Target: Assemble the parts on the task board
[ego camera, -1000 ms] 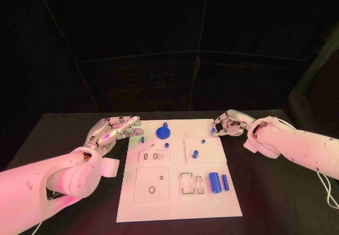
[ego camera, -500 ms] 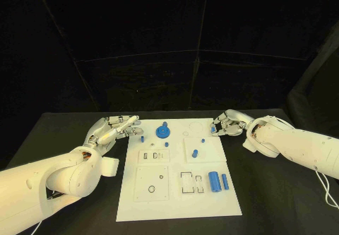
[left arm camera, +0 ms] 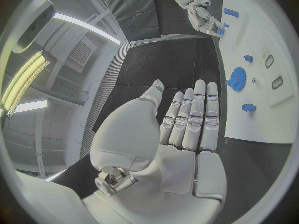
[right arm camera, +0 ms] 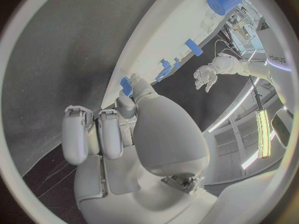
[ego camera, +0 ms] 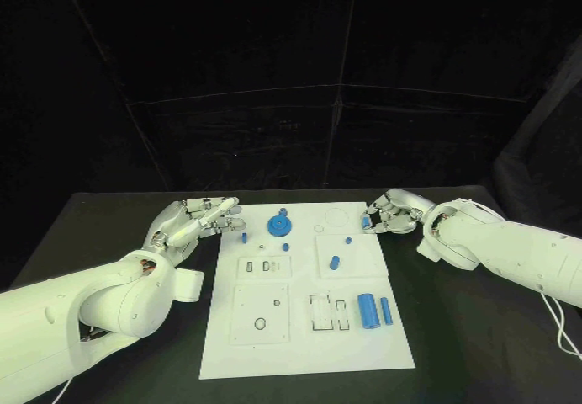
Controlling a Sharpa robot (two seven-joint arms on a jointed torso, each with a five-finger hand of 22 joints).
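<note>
The white task board [ego camera: 304,345] lies in the middle of the black table. On it are a blue gear [ego camera: 280,225], a thick blue cylinder [ego camera: 367,313], a slim blue bar [ego camera: 386,311], a short peg [ego camera: 334,263] and several tiny blue pieces. My right hand [ego camera: 390,214] sits at the board's far right corner with its fingers curled, pinching a small blue part [ego camera: 367,222]. That part [right arm camera: 126,86] shows by the thumb of the right hand [right arm camera: 124,129], and again as the blue part [left arm camera: 219,31] from the left wrist. My left hand [ego camera: 194,220] hovers off the board's far left corner, fingers [left arm camera: 194,119] straight and apart, holding nothing.
The board has several recessed slots, among them a pair of rectangles [ego camera: 325,313] and a square plate with an oval hole [ego camera: 261,324]. Bare black table [ego camera: 473,337] lies on both sides of the board and in front of it.
</note>
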